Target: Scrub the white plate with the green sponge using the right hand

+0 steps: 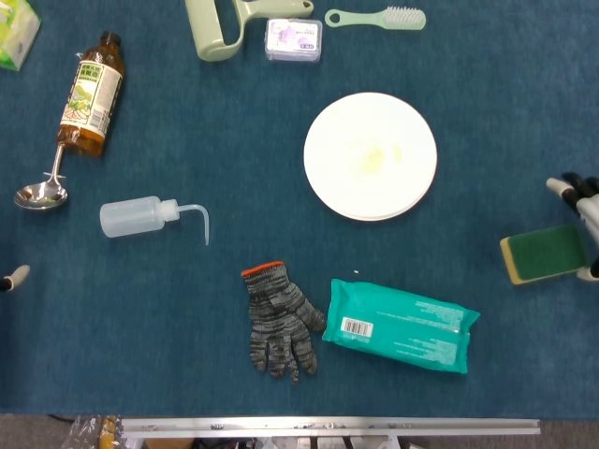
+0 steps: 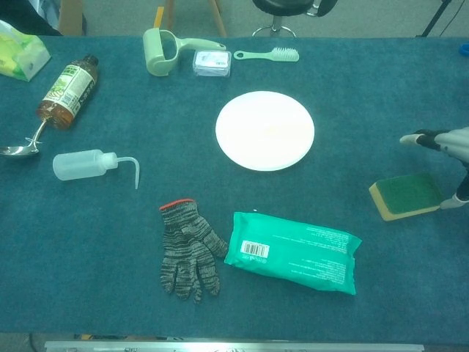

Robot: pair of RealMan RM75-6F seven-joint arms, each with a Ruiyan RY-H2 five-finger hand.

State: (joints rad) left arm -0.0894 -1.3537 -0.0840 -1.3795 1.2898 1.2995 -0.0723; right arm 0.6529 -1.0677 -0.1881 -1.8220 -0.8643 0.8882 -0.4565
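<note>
The white plate point(image 1: 371, 156) point(image 2: 264, 130) lies flat on the blue cloth, right of centre, with a faint yellowish smear in its middle. The green sponge point(image 1: 544, 253) point(image 2: 405, 196), yellow along its edge, lies on the cloth near the right edge, well right of and below the plate. My right hand point(image 1: 584, 213) point(image 2: 448, 154) hovers at the frame edge over the sponge's right end, fingers spread and holding nothing. One fingertip reaches down beside the sponge's right end. Only a small pale tip of my left hand point(image 1: 9, 278) shows at the left edge.
A teal wipes pack point(image 1: 401, 325) and a grey knit glove point(image 1: 276, 320) lie in front of the plate. Left are a squeeze bottle point(image 1: 140, 216), a spoon point(image 1: 42, 192) and an amber bottle point(image 1: 91, 94). A roller point(image 1: 217, 28), a small box point(image 1: 293, 39) and a brush point(image 1: 376, 18) line the back.
</note>
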